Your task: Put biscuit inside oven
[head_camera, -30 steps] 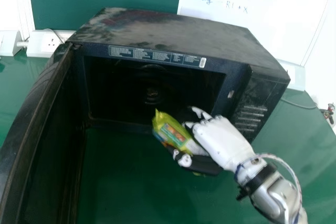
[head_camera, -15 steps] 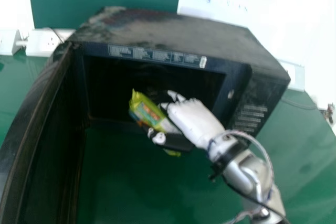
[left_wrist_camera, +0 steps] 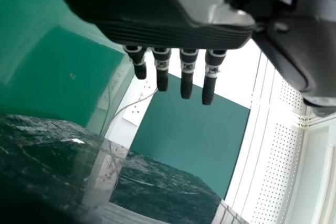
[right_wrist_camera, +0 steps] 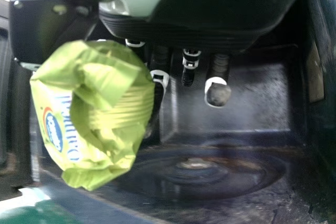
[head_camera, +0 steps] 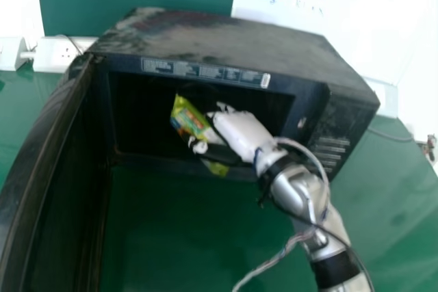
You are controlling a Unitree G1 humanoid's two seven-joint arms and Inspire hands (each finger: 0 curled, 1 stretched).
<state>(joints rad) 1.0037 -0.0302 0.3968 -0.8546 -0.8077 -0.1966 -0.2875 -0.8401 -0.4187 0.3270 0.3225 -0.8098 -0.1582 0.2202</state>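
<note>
The right hand (head_camera: 239, 133) is at the mouth of the black oven (head_camera: 233, 39), its fingers and thumb closed round the green biscuit packet (head_camera: 191, 120). The packet is tilted, its upper end in front of the dark cavity. In the right wrist view the right hand (right_wrist_camera: 205, 9) holds the biscuit packet (right_wrist_camera: 94, 114) between thumb and fingers, with the oven's inner floor (right_wrist_camera: 252, 203) and round centre part beyond. In the left wrist view the left hand (left_wrist_camera: 173, 24) has its fingers straight and holds nothing, with the oven's dark top near it.
The oven door (head_camera: 48, 189) stands wide open on the left, its edge running toward the front. A green table (head_camera: 205, 237) lies under and before the oven. Behind are white socket boxes (head_camera: 61, 55) with a cable and a whiteboard (head_camera: 356, 25).
The right hand has moved left and forward with the packet, from in front of the oven's right part to its opening. The oven and door have not moved.
</note>
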